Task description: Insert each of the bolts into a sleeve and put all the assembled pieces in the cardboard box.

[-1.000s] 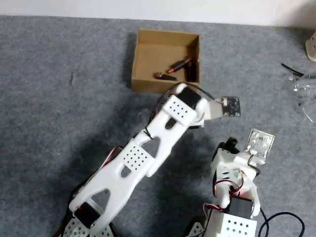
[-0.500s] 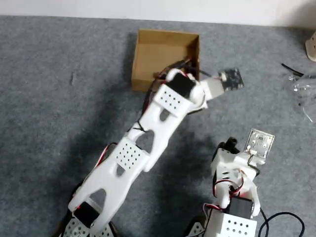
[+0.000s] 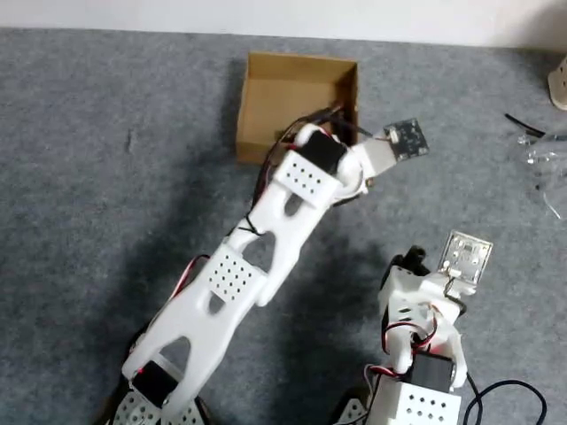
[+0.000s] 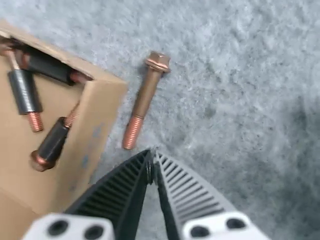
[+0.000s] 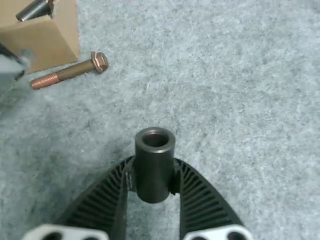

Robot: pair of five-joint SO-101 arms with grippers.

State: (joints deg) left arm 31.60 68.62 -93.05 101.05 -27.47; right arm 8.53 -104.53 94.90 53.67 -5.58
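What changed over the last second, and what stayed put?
The left arm reached forward over the near edge of the brown cardboard box, covering the assembled pieces in the high view. Its jaws, shut and empty, point near the loose copper bolt. Nothing was gripped or released. The right arm, jaws shut on the dark cylindrical sleeve, and the box stayed put.

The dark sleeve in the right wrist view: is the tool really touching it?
Touching. The right wrist view shows the right tool with a ribbed finger pressed against each side of the dark sleeve, with no gap on either side.
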